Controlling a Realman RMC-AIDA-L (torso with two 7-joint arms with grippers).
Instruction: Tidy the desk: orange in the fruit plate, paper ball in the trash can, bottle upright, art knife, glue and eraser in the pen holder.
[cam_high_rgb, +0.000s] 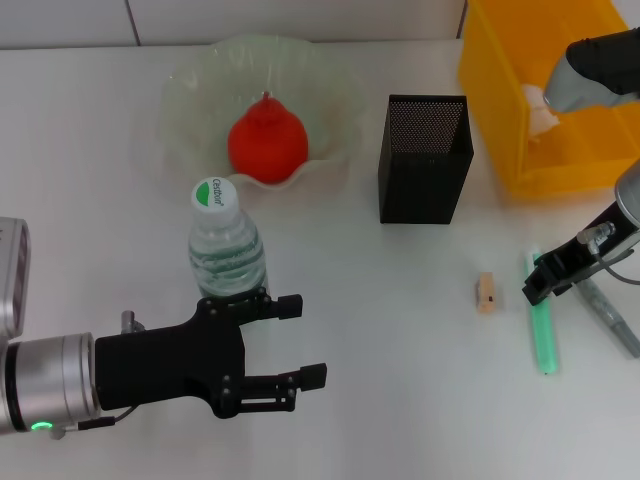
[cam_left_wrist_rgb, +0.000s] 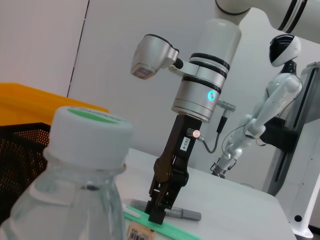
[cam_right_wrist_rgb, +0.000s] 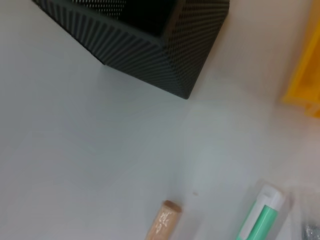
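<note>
- Your left gripper (cam_high_rgb: 300, 342) sits low at the near left of the white desk (cam_high_rgb: 380, 300), matte black, jaws spread wide, one finger just beside the bottle's base, not clamped on it.
- Bottle (cam_high_rgb: 226, 247) stands upright near the left gripper: clear ribbed plastic, round white-and-green cap; the cap fills the near side of your left wrist view.
- Orange (cam_high_rgb: 266, 140) lies in the plate (cam_high_rgb: 190, 90): lumpy red-orange shape with a pointed top, inside a pale green translucent bowl with a wavy rim, at the far left.
- Holder (cam_high_rgb: 425, 158) is a square black mesh cup, upright at mid desk between plate and bin.
- Bin (cam_high_rgb: 500, 100) is smooth bright yellow plastic, rectangular, at the far right; a white crumpled paper ball (cam_high_rgb: 540, 112) shows inside it, partly hidden by the arm.
- Your right gripper (cam_high_rgb: 535, 288) hangs low at the right, black fingertips down at the top end of a green-and-white stick (cam_high_rgb: 541, 325); cannot tell its jaw state.
- Eraser (cam_high_rgb: 486, 293), a small tan block, lies flat just left of the stick.
- A grey pen-like tool (cam_high_rgb: 615, 318) lies right of the stick.
</note>
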